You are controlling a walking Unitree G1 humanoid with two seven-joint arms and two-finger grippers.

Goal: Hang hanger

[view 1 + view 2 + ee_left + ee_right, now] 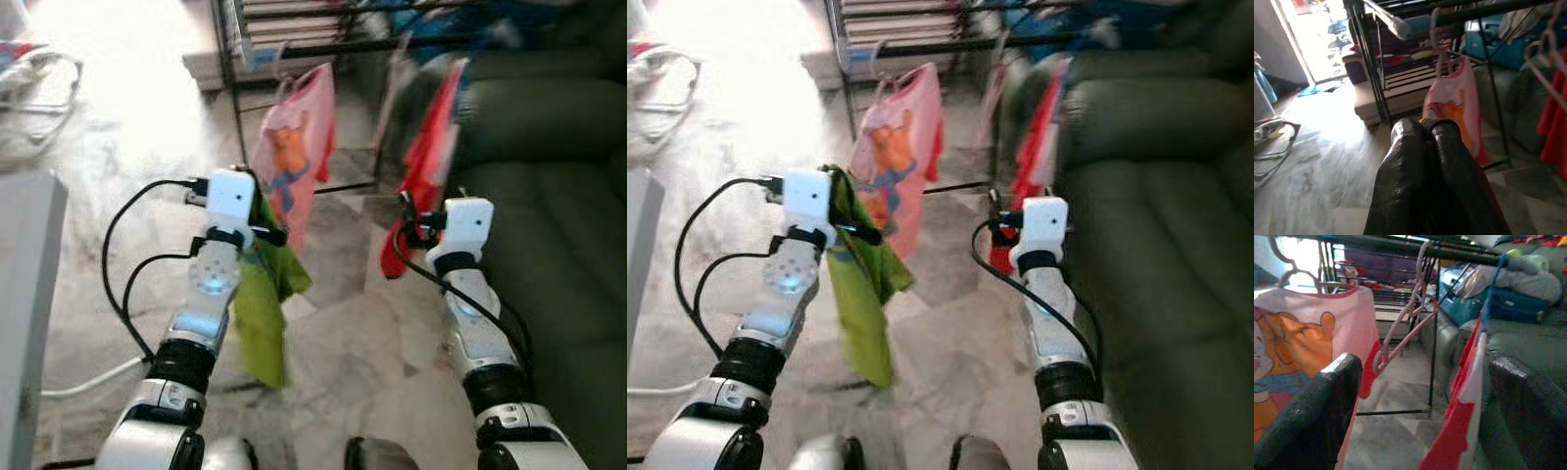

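Marble-patterned floor (pixel 353 333) lies under both arms, with a dark sofa (pixel 1176 245) on the right and a black clothes rack (pixel 1376 73) at the far side.

At the left gripper (pixel 1425 134), the two black fingers are pressed together, and a small piece of yellow-green shows at their tips. In the eye views a green garment (pixel 263 304) hangs down from this gripper, just beside the silver left arm (pixel 201 313). I cannot see the hanger of this garment clearly; it seems to be hidden at the fingers.

At the right gripper (pixel 1420 401), the jaws stand wide apart and nothing is between them. Beyond the gap, an empty pink hanger (pixel 1410 328) hangs tilted from the black top bar (pixel 1400 247) of the rack. On the left of it hangs a pink shirt with an orange cartoon figure (pixel 294 157), also on a pink hanger. On the right of it hangs a red and white garment (pixel 426 166), close to the sofa and just beyond the right gripper.

Farther out, blue bags (pixel 1508 298) and other cloth lie on the sofa behind the rack. At the far left, the floor is very bright with daylight, and some wire-like object (pixel 39 88) rests there. A grey edge of furniture (pixel 24 294) stands near, on the left.
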